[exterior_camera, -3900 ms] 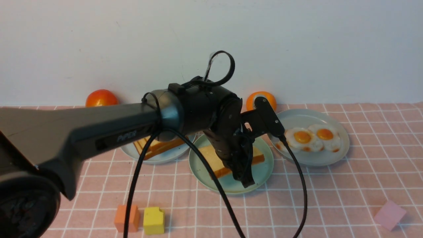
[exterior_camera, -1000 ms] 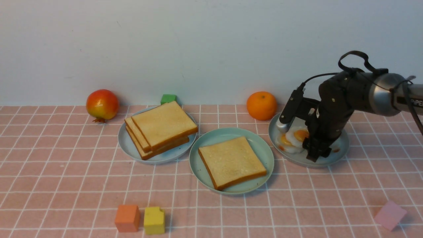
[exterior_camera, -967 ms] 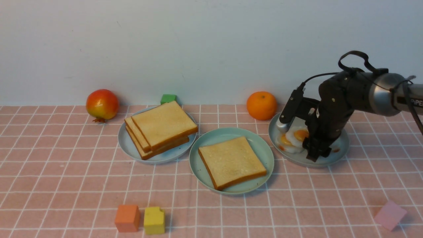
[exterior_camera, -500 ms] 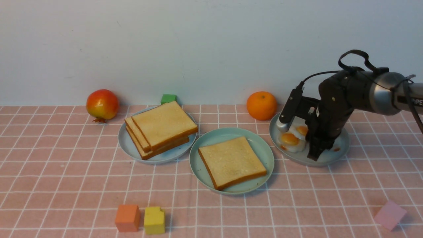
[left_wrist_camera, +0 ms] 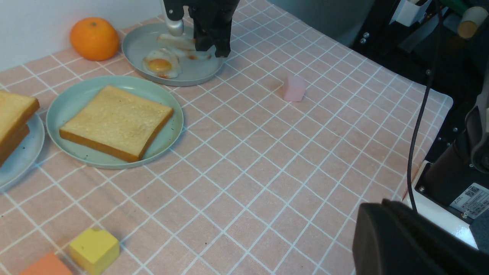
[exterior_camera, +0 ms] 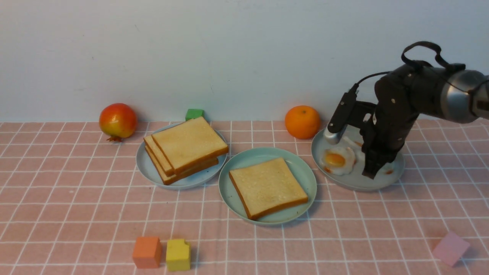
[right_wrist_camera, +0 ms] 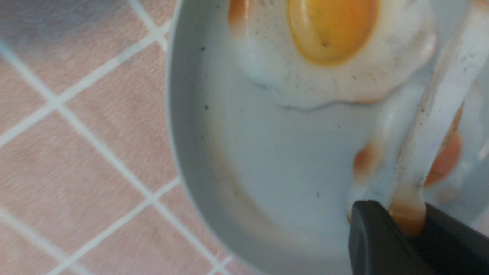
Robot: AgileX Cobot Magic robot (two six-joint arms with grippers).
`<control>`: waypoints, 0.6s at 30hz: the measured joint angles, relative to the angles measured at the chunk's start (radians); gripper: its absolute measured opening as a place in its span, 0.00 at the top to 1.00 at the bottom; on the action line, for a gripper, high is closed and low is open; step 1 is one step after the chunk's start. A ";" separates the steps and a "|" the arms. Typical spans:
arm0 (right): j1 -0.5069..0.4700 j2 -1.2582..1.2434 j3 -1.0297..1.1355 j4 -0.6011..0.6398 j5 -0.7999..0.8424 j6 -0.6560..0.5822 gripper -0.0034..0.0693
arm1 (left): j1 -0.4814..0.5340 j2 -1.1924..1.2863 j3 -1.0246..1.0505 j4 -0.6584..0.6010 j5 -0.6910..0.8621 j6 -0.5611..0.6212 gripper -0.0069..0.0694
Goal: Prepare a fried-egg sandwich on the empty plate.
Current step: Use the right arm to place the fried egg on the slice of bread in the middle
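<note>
The mint-green plate (exterior_camera: 301,168) in the middle holds one toast slice (exterior_camera: 267,187); both also show in the left wrist view, plate (left_wrist_camera: 76,95) and slice (left_wrist_camera: 114,122). My right gripper (exterior_camera: 370,173) hangs over the right grey-blue plate (exterior_camera: 393,173). It is shut on the brown edge of a fried egg (right_wrist_camera: 439,114), which hangs edge-on from the gripper (right_wrist_camera: 407,217) just above the plate. A second fried egg (exterior_camera: 336,160) lies flat on that plate. My left gripper (left_wrist_camera: 401,236) is a dark closed mass near the table's edge, out of the front view.
A stack of toast (exterior_camera: 187,147) sits on the left grey-blue plate (exterior_camera: 147,168). A red fruit (exterior_camera: 117,120), a green cube (exterior_camera: 195,114) and an orange (exterior_camera: 302,121) stand along the back wall. Orange (exterior_camera: 147,252) and yellow (exterior_camera: 178,254) cubes and a pink block (exterior_camera: 450,248) lie in front.
My left arm has left the front view, leaving the toast on the mint-green plate. My right gripper closed on one egg's edge and has risen, peeling it off the plate.
</note>
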 joint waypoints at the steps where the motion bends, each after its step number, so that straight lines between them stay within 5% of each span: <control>1: 0.015 -0.033 0.000 -0.002 0.021 0.032 0.78 | 0.000 0.000 0.000 0.001 0.000 0.000 0.89; 5: 0.073 -0.120 0.000 -0.004 0.089 0.154 0.78 | 0.000 0.000 0.000 0.013 0.002 -0.003 0.89; 13: 0.383 -0.177 0.008 -0.026 0.313 0.609 0.79 | 0.000 0.000 0.000 0.113 0.047 -0.107 0.89; 18: 0.516 -0.109 0.009 -0.104 0.283 0.750 0.79 | 0.000 0.000 0.000 0.124 0.052 -0.112 0.89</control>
